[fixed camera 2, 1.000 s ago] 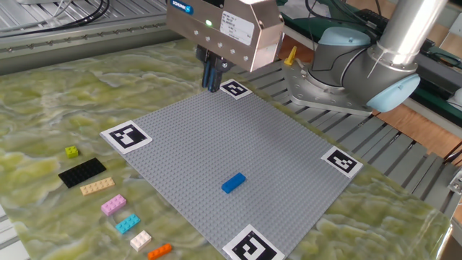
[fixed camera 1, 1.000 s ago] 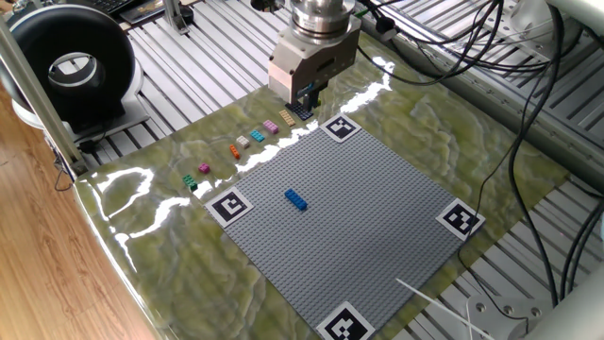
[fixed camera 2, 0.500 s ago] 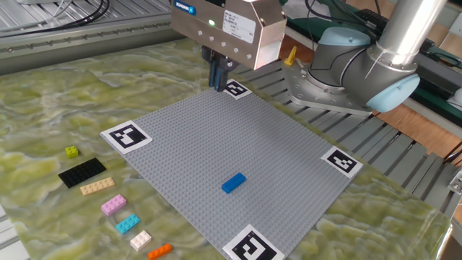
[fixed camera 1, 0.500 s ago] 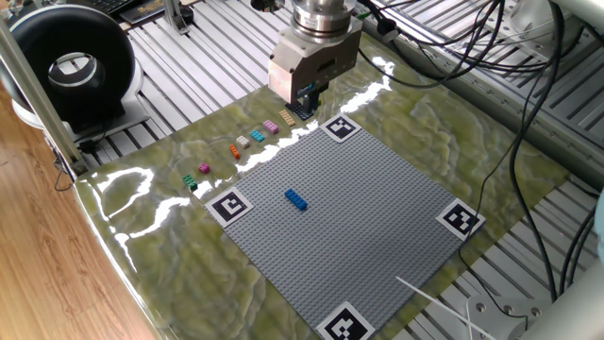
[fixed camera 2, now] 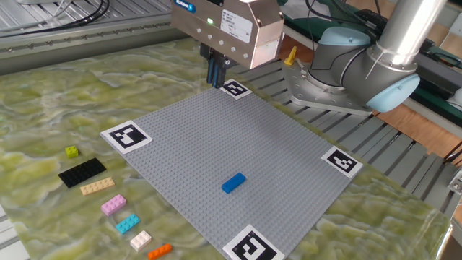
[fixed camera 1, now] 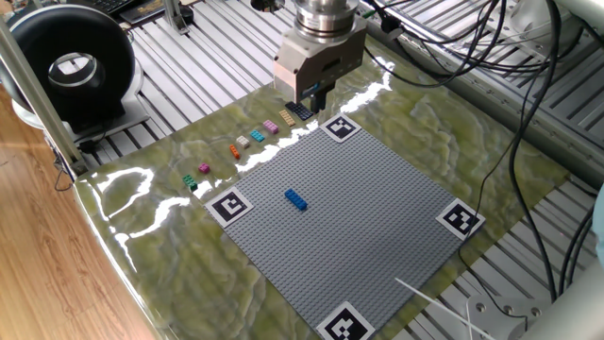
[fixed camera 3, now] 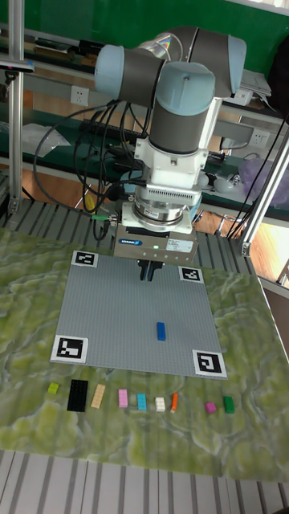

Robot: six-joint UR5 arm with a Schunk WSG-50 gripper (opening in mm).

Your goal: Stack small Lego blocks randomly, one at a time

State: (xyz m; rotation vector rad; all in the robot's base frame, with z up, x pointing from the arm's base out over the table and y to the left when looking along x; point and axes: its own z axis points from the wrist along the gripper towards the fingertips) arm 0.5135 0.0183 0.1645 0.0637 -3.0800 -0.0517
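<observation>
The gripper point(fixed camera 2: 214, 74) hangs above the far edge of the grey baseplate point(fixed camera 2: 216, 152), upper centre of the frame, fingers drawn close together and holding nothing visible. A blue block point(fixed camera 2: 233, 183) sits on the baseplate near its middle. The other small blocks (pink point(fixed camera 2: 113, 205), cyan point(fixed camera 2: 128, 224), white point(fixed camera 2: 140, 239), orange point(fixed camera 2: 159, 250)) lie in a row on the mat at lower left, beside a black plate point(fixed camera 2: 81, 172).

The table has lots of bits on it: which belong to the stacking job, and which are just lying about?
For the job:
blue block
pink block
cyan block
orange block
tan block
claw

Just there:
grey baseplate
black plate
square markers
</observation>
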